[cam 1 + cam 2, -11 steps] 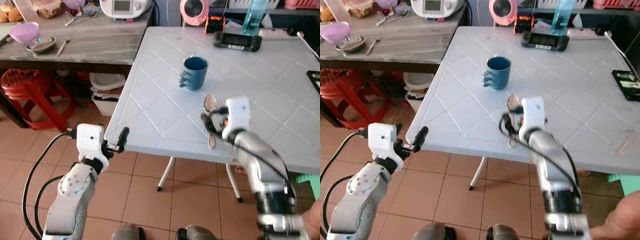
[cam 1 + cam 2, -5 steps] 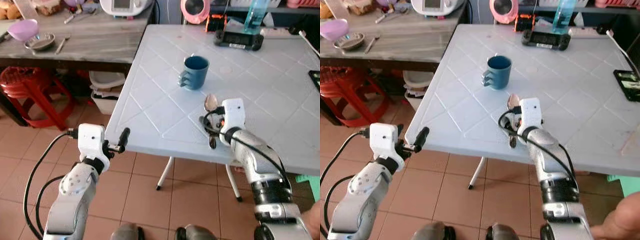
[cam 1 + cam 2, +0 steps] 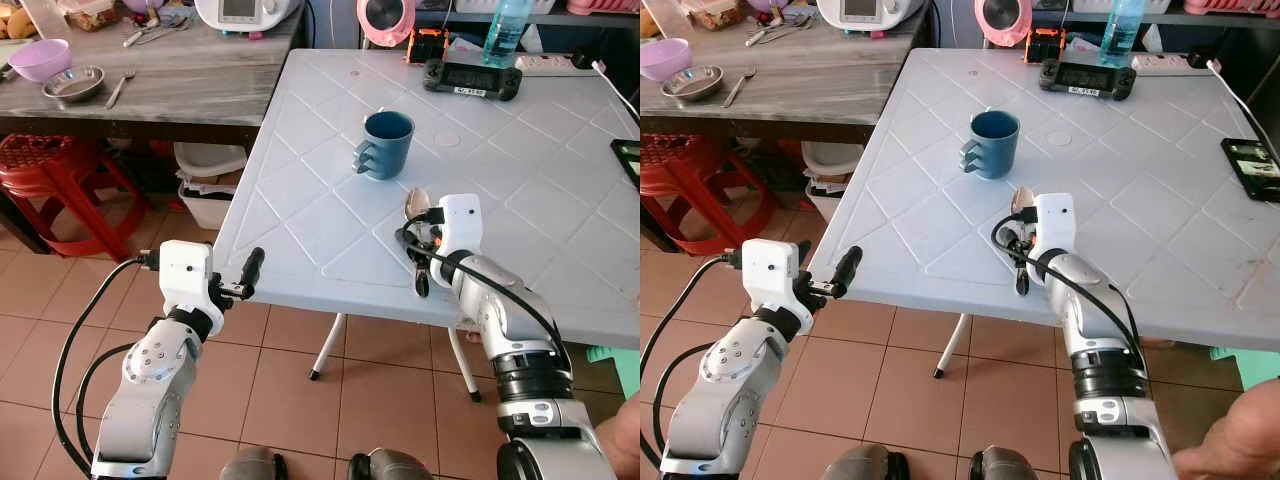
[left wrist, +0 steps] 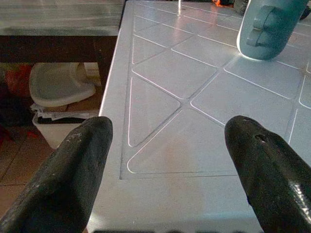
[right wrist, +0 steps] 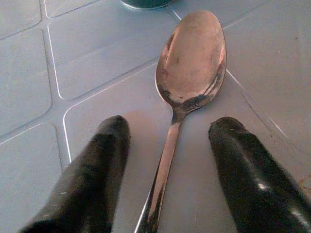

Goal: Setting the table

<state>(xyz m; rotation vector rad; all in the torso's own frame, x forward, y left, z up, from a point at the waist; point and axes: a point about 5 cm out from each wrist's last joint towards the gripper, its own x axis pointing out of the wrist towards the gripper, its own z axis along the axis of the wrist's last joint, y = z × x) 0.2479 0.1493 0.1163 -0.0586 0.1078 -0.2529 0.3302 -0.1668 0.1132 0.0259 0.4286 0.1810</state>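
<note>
The spoon (image 5: 187, 82) lies flat on the white surface (image 3: 300, 215), directly between the two spread fingers (image 5: 85, 179) of the right end effector (image 3: 420, 245), which is released and touches nothing. The spoon's long axis runs in line with the fingers: its handle passes back between them toward the wrist, and its bowl lies just beyond the fingertips, pointing toward the blue mug (image 3: 385, 145). The right arm is therefore the nearer one by far; in judgement, the coming move depends only on whether the fingers close on the handle or draw back from a spoon already set down. The left end effector (image 3: 250, 272) hovers released at the near edge of the surface, well apart from the spoon. The spoon is bare metal with a dull, slightly smudged bowl facing up and a thin, narrow handle. The mug stands upright near the bowl, handle toward the robot's left.
</note>
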